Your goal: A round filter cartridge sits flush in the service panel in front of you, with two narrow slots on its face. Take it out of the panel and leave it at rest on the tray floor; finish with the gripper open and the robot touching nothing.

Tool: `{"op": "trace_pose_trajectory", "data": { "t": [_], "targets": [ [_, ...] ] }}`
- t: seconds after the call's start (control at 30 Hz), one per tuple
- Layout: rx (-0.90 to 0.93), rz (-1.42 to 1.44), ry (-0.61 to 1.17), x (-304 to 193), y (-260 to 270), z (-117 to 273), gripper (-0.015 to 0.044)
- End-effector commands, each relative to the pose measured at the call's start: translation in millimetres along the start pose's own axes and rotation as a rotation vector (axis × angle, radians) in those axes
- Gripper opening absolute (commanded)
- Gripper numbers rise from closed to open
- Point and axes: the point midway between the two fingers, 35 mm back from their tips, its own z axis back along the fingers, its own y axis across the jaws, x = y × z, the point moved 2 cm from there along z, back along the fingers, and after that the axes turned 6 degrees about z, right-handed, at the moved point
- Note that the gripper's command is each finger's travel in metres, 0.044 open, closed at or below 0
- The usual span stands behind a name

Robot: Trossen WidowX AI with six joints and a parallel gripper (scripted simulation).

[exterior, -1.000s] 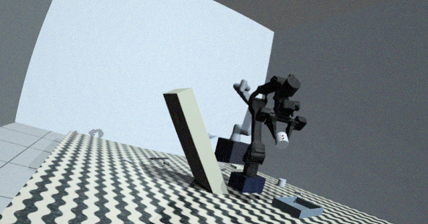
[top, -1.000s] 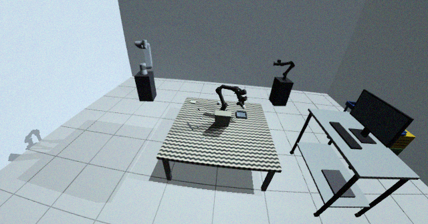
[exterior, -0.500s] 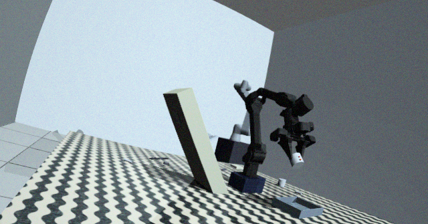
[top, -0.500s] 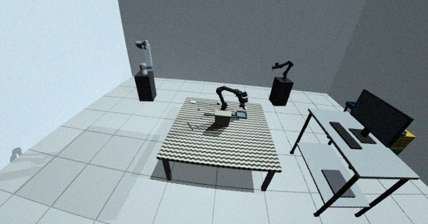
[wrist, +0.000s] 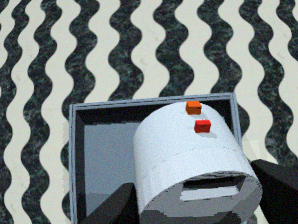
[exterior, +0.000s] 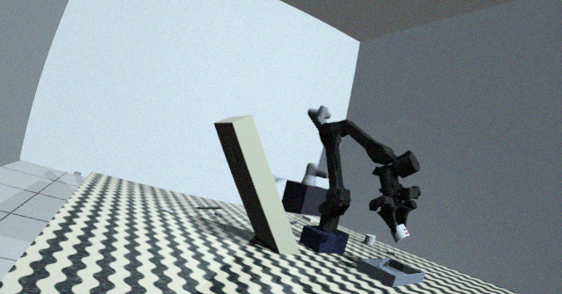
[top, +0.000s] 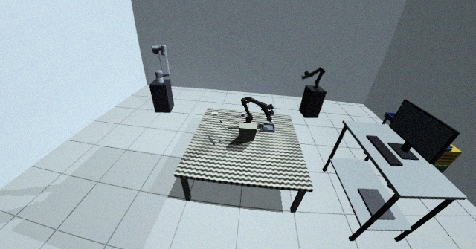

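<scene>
My gripper point(top: 270, 120) point(exterior: 398, 233) point(wrist: 196, 197) is shut on the white round filter cartridge point(exterior: 402, 232) point(wrist: 182, 145), with one black finger on each side of it. In the wrist view, a dark slot shows on the cartridge's near face, and an orange and a red tab stand on its side. The cartridge hangs in the air above the blue-grey tray point(top: 268, 128) point(exterior: 407, 280) point(wrist: 73, 165); in the wrist view it overlaps the tray's right part. The service panel point(top: 248, 133) point(exterior: 260, 180) leans on the table away from the gripper; its socket is hidden in the top and exterior views.
The arm's dark blue base point(exterior: 324, 240) stands between panel and tray. A small white cylinder point(exterior: 370, 240) stands behind the tray. The tray's raised walls surround its floor. Thin small items lie on the wavy-striped table point(top: 242, 167) beyond the panel.
</scene>
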Motion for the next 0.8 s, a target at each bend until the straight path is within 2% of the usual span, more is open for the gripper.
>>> {"op": "trace_pose_trajectory", "data": {
  "t": [0.0,0.17,0.6,0.77],
  "targets": [
    [0.038,0.062,-0.002,-10,19,-11,0.0000],
    [0.044,0.072,-0.002,-13,22,-16,0.0000],
    [0.043,0.072,-0.002,-46,26,-73,0.0000],
    [0.043,0.072,-0.002,-50,26,-78,0.0000]
  ]
}}
